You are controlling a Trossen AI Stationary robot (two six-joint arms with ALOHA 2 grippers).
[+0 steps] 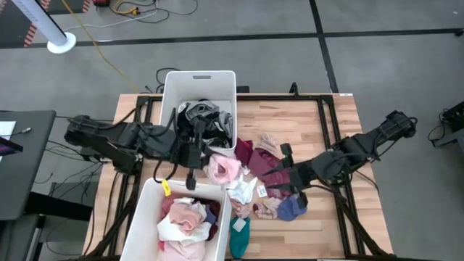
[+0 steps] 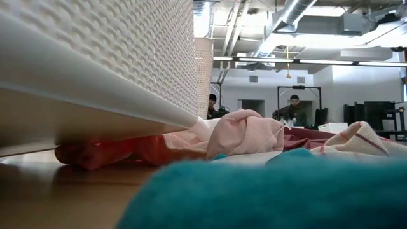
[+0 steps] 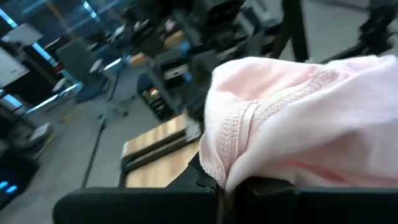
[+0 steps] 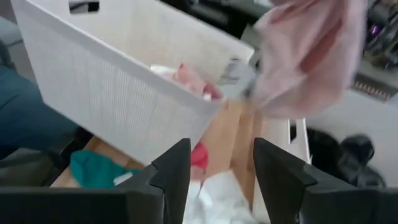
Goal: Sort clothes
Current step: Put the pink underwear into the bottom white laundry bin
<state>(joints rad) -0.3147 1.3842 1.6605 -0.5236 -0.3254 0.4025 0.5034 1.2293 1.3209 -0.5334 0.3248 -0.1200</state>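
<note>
On your wooden table (image 1: 330,130) two white plastic bins sit along the left half. The far bin (image 1: 174,87) stands at the table's back edge; the near bin (image 1: 143,210) stands at the front edge, with a small yellow tag (image 1: 166,188) on your left arm's cable over its rim. A dark frame runs round the tabletop. The floor beyond is grey, crossed by dark lines and a yellow cable (image 1: 98,51). A white pole base (image 1: 61,42) stands at the far left. Two people (image 2: 292,108) show in the room behind.
</note>
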